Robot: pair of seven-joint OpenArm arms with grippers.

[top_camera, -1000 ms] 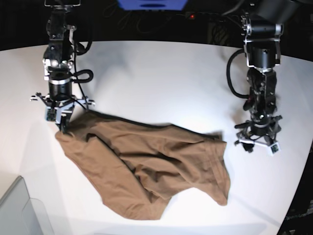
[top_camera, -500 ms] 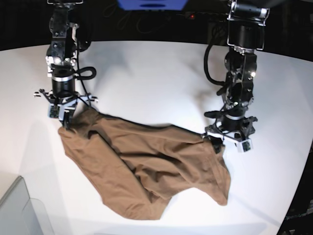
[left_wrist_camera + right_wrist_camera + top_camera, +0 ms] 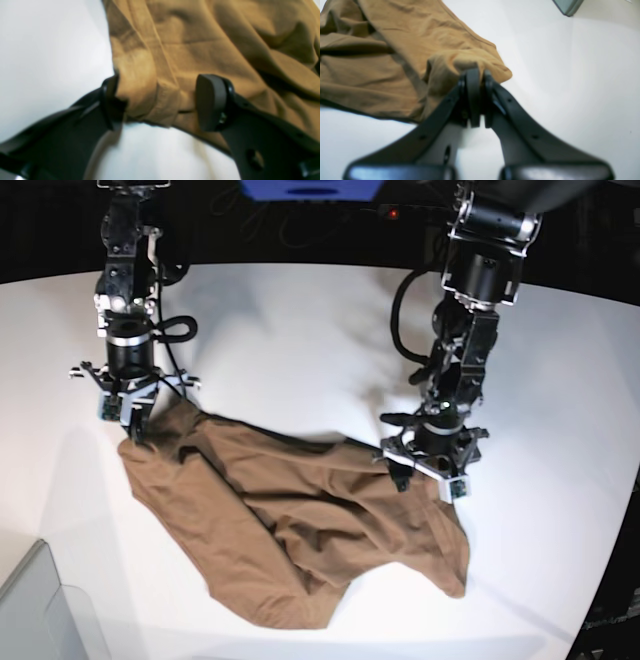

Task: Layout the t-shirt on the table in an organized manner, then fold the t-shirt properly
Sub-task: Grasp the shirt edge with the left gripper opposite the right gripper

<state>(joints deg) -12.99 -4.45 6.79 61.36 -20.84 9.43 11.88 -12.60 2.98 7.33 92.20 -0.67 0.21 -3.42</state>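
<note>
Lying crumpled on the white worktop [image 3: 300,320], the tan-brown t-shirt [image 3: 300,520] spreads in a rough slanted heap, its folds bunched toward the middle and one lobe hanging down toward the near edge of the worktop. The right pincer [image 3: 478,75] stands at the shirt's upper corner on the base view's left side, its two black fingers pressed together with a pinch of the cloth's edge caught between them; the fabric rises into a small peak where it is gripped. The left pincer [image 3: 160,102] is at the opposite side of the shirt, at its upper edge on the base view's right. Its fingers [image 3: 212,102] stand well apart, straddling a thick rolled fold of the hem, with cloth filling the gap between them; one finger touches the fold, the other sits on the cloth beside it, and the fold is not squeezed. A grey translucent bin corner [image 3: 40,610] sits on the worktop near the shirt's lower left, apart from it.
</note>
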